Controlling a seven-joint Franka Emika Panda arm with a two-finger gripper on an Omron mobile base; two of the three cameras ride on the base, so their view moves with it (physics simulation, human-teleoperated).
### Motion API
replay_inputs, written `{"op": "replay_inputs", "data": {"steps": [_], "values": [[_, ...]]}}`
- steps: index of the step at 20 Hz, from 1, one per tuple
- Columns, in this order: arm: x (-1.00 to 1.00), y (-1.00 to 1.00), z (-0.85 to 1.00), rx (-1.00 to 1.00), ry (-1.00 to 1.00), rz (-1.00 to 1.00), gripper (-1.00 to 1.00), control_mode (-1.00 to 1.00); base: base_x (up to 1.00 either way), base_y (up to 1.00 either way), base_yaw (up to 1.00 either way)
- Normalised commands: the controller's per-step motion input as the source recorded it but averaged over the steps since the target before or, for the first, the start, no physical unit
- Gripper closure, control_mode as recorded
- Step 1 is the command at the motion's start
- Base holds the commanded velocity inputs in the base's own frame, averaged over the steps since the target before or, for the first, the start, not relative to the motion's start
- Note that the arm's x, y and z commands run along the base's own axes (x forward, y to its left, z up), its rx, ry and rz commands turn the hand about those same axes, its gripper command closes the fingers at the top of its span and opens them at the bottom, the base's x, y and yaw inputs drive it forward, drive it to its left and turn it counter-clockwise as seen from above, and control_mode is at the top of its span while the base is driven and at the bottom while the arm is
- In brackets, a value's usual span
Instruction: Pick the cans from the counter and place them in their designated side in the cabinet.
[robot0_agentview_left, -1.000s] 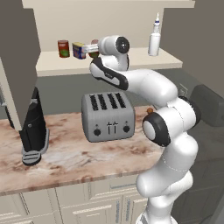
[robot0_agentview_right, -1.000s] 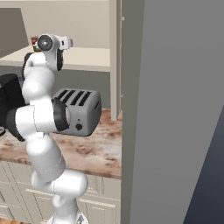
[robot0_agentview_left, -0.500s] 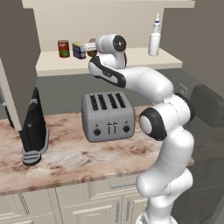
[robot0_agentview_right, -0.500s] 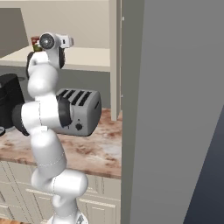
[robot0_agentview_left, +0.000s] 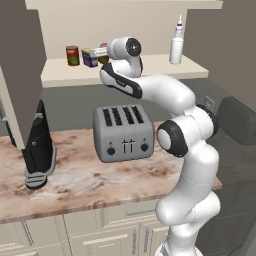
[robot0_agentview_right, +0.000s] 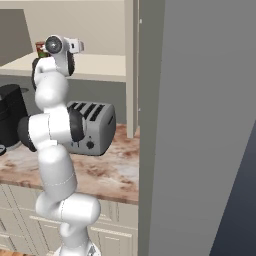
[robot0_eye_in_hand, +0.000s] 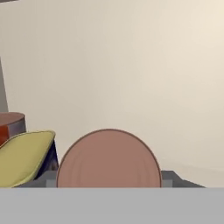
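if hand (robot0_agentview_left: 102, 53) lets go crooked: held can (robot0_eye_in_hand: 108, 158) may topple onto blue can (robot0_agentview_left: 89, 58) just beside it
hand: clamped on held can
held can: right of blue can, landed or not unclear
cabinet shelf (robot0_agentview_left: 150, 67): blue can, red-brown can (robot0_agentview_left: 73, 55) left of blue can, white bottle (robot0_agentview_left: 176, 42) far right of blue can

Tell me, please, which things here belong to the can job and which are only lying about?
Job: brown-topped can, blue can, red can, cabinet shelf, counter.
Lying about: toaster, white bottle, black appliance.
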Motion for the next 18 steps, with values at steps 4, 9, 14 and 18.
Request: {"op": "replay_inputs", "data": {"steps": [4,9,14,18], "values": [[0.18,0.04,-0.09,0.0,0.0,0.0,1.0,-1.0,0.0,0.0,0.0],[0.16,0.02,-0.1,0.0,0.0,0.0,1.0,-1.0,0.0,0.0,0.0],[0.07,0.0,-0.08,0.0,0.0,0.0,-1.0,-1.0,0.0,0.0,0.0],[0.01,0.0,-0.04,0.0,0.0,0.0,-1.0,-1.0,0.0,0.0,0.0]]}}
